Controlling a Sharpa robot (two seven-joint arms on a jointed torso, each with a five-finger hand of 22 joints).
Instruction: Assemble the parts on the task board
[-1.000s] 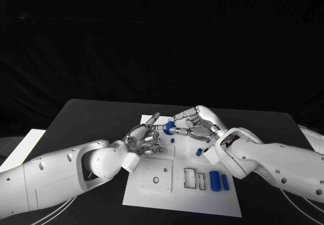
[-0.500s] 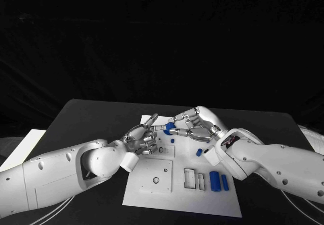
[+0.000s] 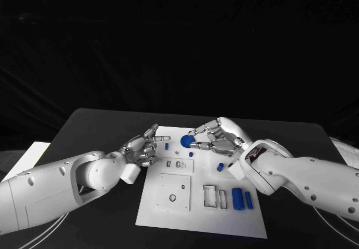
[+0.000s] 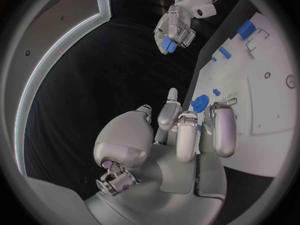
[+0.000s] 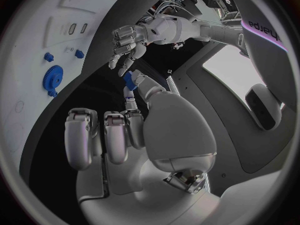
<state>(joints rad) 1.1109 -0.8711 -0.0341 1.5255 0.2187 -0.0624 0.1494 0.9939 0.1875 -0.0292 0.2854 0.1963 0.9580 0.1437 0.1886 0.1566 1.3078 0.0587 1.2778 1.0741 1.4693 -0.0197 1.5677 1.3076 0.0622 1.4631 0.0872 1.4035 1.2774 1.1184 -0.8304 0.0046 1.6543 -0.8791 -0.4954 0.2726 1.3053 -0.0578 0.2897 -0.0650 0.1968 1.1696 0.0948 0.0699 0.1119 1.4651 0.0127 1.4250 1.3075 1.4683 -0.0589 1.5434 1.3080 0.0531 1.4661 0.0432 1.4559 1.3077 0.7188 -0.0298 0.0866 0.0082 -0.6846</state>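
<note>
Right silver hand (image 3: 215, 139): pinches small round blue part (image 3: 185, 140), above white plate task board (image 3: 196, 207), 12 o'clock end.
Left silver hand (image 3: 142, 149): fingers loosely apart, empty, 9 o'clock edge.

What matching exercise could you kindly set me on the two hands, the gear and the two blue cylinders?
Things:
1. left hand
2. right hand
3. gear
4. cylinders

States:
A. lying side by side near the board's front edge
B. holds nothing, fingers apart
C. pinches a small blue piece
D. lies flat on the board's far part

Pairs: 1-B, 2-C, 3-D, 4-A
</note>
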